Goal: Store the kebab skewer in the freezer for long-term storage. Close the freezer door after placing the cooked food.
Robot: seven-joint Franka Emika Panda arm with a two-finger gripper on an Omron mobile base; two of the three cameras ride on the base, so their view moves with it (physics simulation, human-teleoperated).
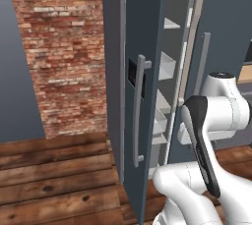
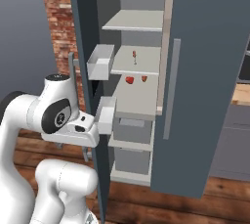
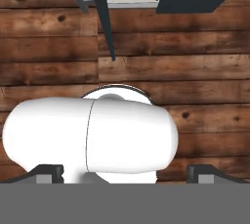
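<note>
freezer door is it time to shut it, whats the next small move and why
Probably yes: swing the arm left toward the outer face of the open freezer door to push it shut. The kebab skewer already rests on a white shelf inside the freezer, and the gripper, wide open and empty, points down at the wooden floor.

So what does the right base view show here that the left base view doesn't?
Right base view: the freezer's inside face-on, with white shelves, a thin kebab skewer on a middle shelf, and two small red items on the shelf below.

Left base view: the outer face of the open freezer door, its long bar handle, the small black panel, and a brick wall.

Both: the open door, white door bins, wooden floor, and the white arm.
</note>
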